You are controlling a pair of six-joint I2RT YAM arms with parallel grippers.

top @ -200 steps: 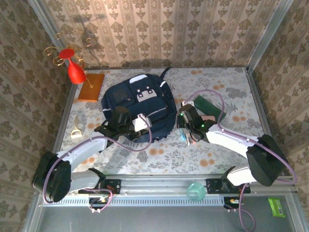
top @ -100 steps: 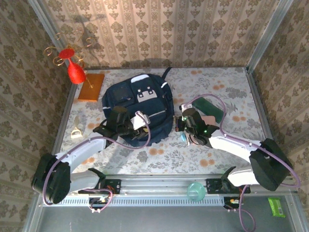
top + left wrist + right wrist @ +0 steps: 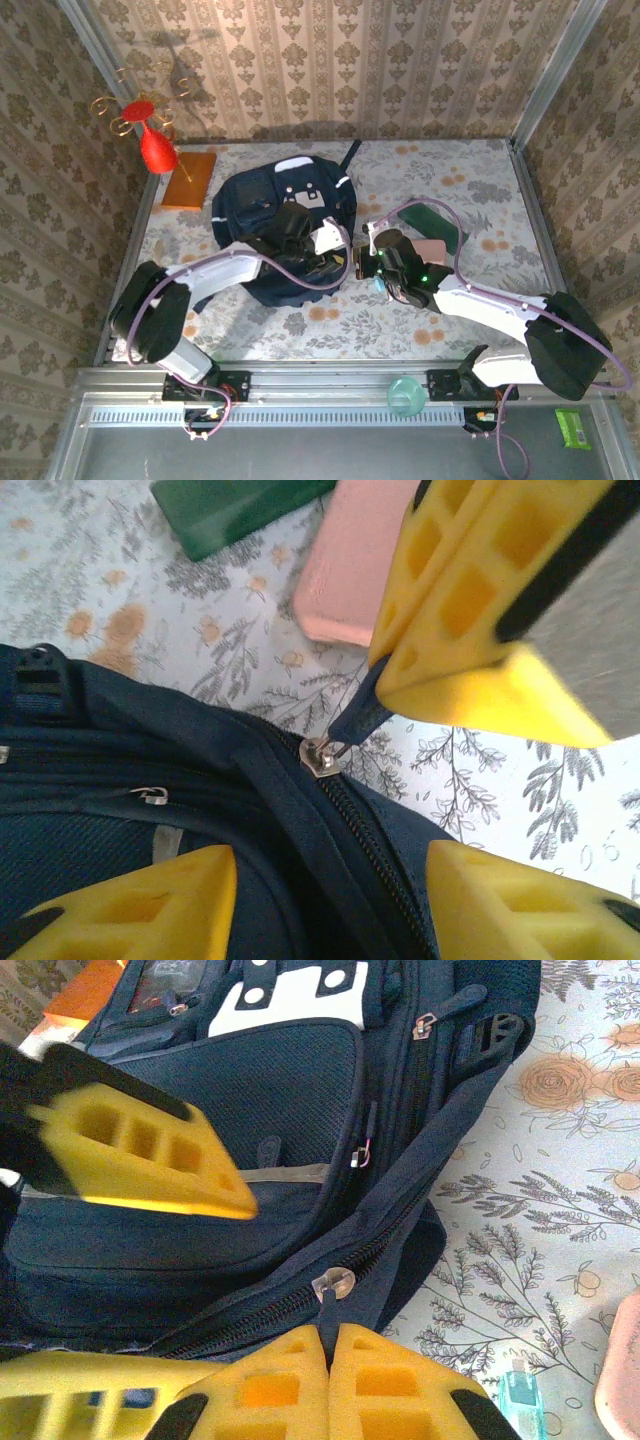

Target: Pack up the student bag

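The table [image 3: 480, 190] wears a matte floral cloth, and on its middle, towards the left, lies the student bag [image 3: 270, 205]: soft, rounded navy weave with a grey-white patch and pale stripes.

Over the last second the left arm [image 3: 225, 268] has swung from the bag's near-left side across its front to the near-right corner. Its left gripper [image 3: 330, 870] has let go and now stands wide, its yellow honeycomb pads either side of the main zip, holding nothing. The right gripper [image 3: 328, 1345] stays pinched flat on the zipper pull [image 3: 358, 712], a thin dark fabric tab hanging from a small shiny metal slider [image 3: 322, 755].

We take this as a fresh hold in the making: the left braces the cloth by the zip while the right draws the slider along. The zip looks shut where we see it, so packing has not begun.

A smooth pink case [image 3: 350, 570] and a green one [image 3: 235, 505] wait just beyond.
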